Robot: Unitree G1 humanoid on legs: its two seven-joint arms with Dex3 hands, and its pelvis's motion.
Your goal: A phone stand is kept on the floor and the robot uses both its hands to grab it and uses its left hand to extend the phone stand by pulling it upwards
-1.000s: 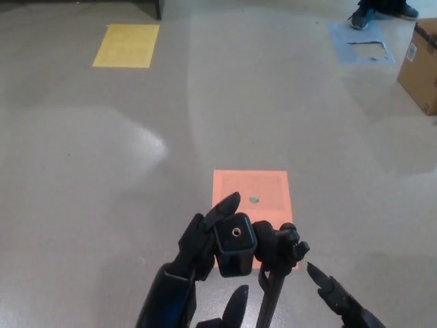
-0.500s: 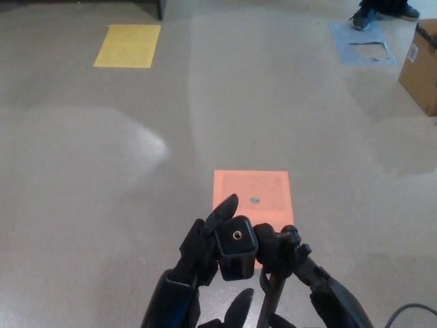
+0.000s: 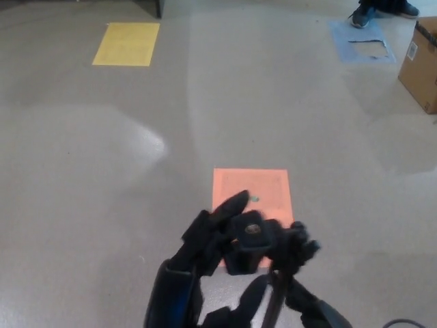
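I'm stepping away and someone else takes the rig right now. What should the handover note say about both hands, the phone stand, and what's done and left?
Left hand: closing around the head of the phone stand, fingers and thumb on either side.
Right hand: low at the picture's bottom edge, against the stand's pole; grip too blurred to confirm.
Phone stand: upright over the near edge of the orange floor square, its top blurred.
Done: left hand is at the stand.
Left: finish closing the left hand, confirm the right hand's hold, then pull upward with the left hand to extend. How far it is extended cannot be judged.
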